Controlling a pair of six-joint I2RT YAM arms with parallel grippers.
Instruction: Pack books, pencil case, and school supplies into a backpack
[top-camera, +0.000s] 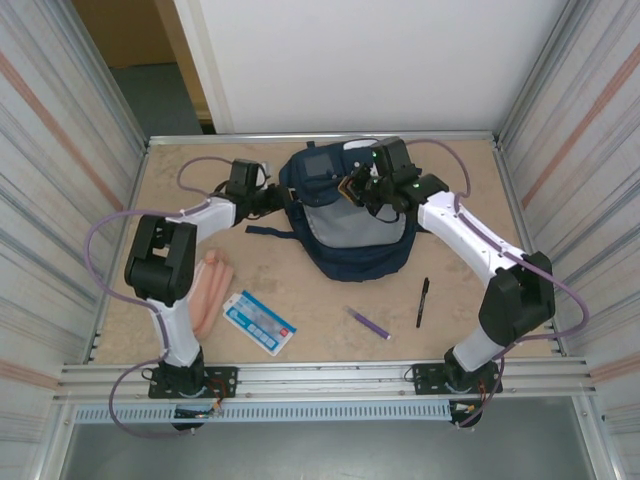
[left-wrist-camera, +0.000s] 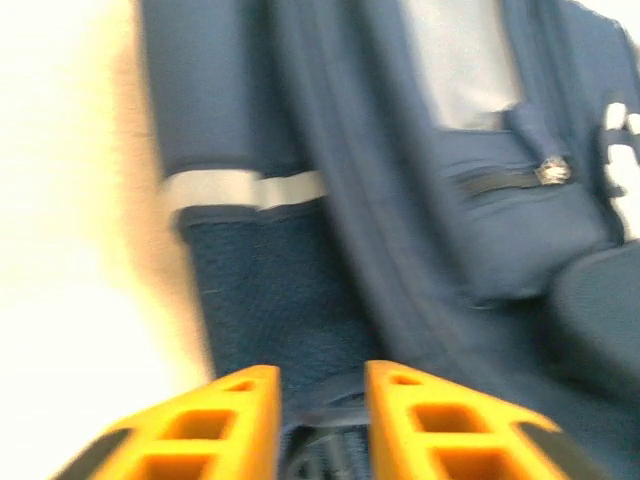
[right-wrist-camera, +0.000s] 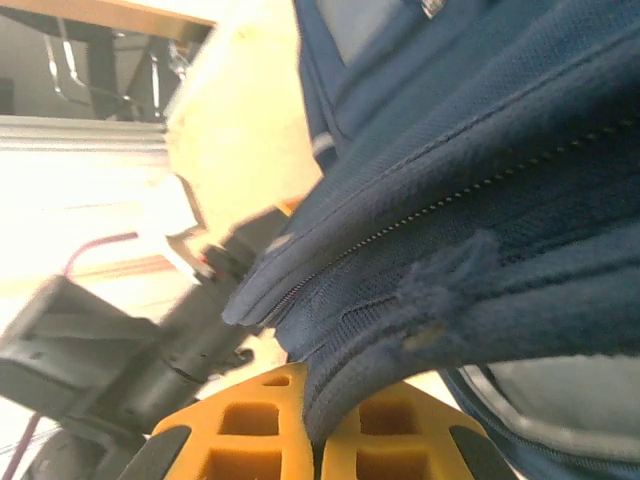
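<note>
Plainly the right gripper (right-wrist-camera: 318, 440) was clamped on a fold of the backpack (top-camera: 345, 235) beside its zip. The left gripper (left-wrist-camera: 322, 385) stood partly open at the bag's side, gripping nothing. With only one hold, the bag, lying mid-table, might slip or sag shut. The table (top-camera: 320, 290) was pale plywood between ribbed metal walls (top-camera: 50, 150).

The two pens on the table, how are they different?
The black pen is black, the purple pen purple. The black pen runs almost straight front to back, the purple pen lies slanted. The black pen lies right of the purple pen. Both are slim and lie on the table, outside the backpack.
</note>
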